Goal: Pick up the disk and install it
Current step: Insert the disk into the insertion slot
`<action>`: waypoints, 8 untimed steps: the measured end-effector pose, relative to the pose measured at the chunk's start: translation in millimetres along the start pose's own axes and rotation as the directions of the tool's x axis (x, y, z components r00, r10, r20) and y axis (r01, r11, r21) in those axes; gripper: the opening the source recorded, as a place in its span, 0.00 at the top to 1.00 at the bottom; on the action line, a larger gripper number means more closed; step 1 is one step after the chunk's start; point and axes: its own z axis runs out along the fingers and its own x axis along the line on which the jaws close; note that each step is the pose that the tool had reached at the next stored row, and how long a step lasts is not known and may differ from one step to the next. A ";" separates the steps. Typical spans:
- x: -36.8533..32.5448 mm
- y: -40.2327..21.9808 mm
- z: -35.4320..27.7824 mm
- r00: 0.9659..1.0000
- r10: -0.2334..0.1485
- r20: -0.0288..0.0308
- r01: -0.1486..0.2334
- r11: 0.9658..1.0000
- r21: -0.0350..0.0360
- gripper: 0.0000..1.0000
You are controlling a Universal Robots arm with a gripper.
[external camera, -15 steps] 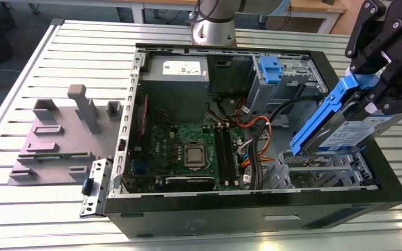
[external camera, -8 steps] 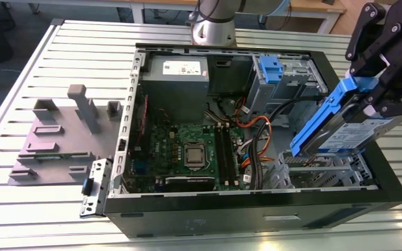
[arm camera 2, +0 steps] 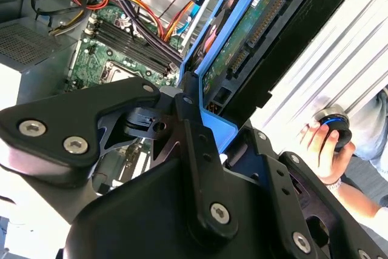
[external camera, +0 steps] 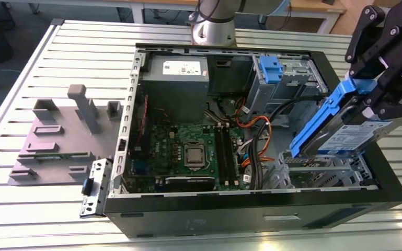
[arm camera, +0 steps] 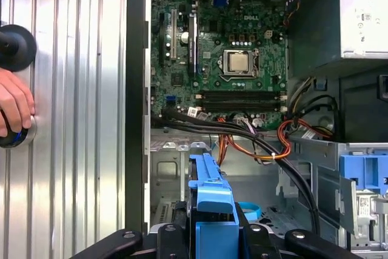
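Observation:
The disk (external camera: pixel 351 137), a silver drive with a white-and-blue label in a blue carrier frame, hangs tilted over the exterior view's right side of the open computer case (external camera: pixel 256 212). My gripper (external camera: pixel 380 97) is shut on the disk at its upper end. Just below the disk sits the metal drive cage (external camera: pixel 319 175). In the second wrist view the disk (arm camera 2: pixel 248 34) shows its green circuit side and connectors, held between my black fingers (arm camera 2: pixel 195 127). The first wrist view looks along the blue carrier (arm camera: pixel 209 195) towards the case floor.
Inside the case are the motherboard (external camera: pixel 186 151), a grey power-supply box (external camera: pixel 176 78), bundled orange and black cables (external camera: pixel 256 128) and a blue clip (external camera: pixel 271 68) on the upper bay. A grey fixture (external camera: pixel 61 136) stands on the slatted table. A person's hand (arm camera 2: pixel 318 144) rests on a round knob beside the case.

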 end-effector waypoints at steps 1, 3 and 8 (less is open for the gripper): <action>0.3 0.0 0.6 1.000 0.000 0.000 0.000 1.000 0.000 0.63; 0.7 -0.1 1.5 1.000 0.000 0.000 0.000 1.000 0.000 0.63; 1.4 -0.2 4.6 1.000 0.000 0.000 0.000 1.000 0.000 0.63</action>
